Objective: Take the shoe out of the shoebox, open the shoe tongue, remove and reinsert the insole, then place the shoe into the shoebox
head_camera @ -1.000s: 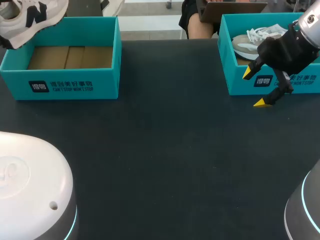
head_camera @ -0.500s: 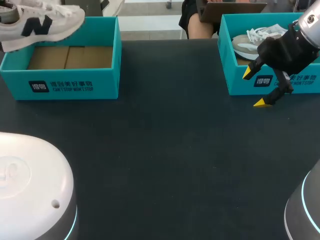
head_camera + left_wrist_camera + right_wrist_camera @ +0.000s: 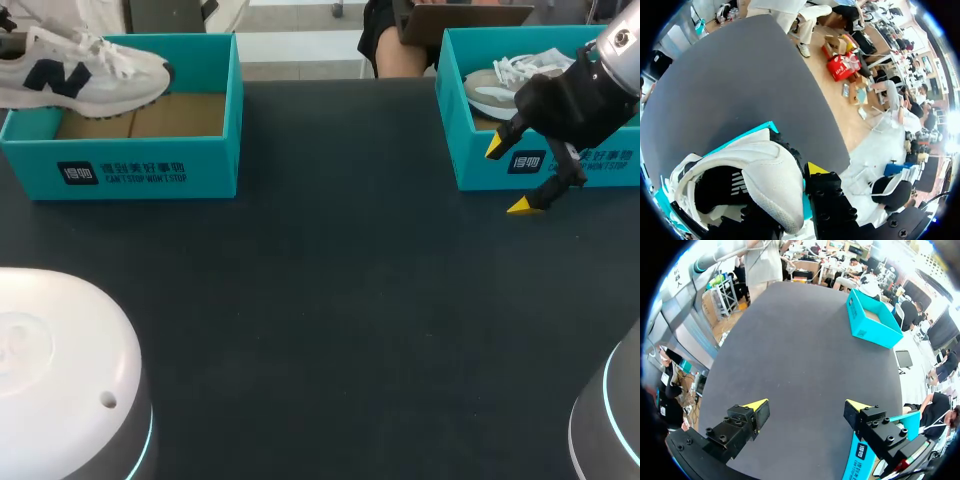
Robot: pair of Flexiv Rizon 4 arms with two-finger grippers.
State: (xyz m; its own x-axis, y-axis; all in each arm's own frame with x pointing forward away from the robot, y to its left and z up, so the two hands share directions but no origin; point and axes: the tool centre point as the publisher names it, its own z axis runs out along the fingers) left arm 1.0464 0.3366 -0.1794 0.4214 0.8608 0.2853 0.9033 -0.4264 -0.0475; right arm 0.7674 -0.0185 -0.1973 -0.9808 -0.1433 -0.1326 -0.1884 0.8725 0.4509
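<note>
A: Where's the white shoe [image 3: 85, 72]?

B: Upper left of the frame, up over the back of the left shoebox [image 3: 150, 170]. It isn't down on the cardboard floor. The left gripper [image 3: 787, 197] is clamped on the heel end at the frame's edge.

A: Which way does it lie?

B: Lengthwise across the frame, toe to the right, along the box's long side. I'd say it can drop in or lift out without turning.

A: And the other arm?

B: The right gripper [image 3: 510, 178] hangs spread and holding nothing at the far right, just in front of the right shoebox [image 3: 560, 165], which has a second shoe [image 3: 500, 85] in it. It's well apart, so the left arm is the one for this.

A: Any room?

B: Plenty. The dark table [image 3: 330, 300] lies flat and bare between the boxes.
</note>
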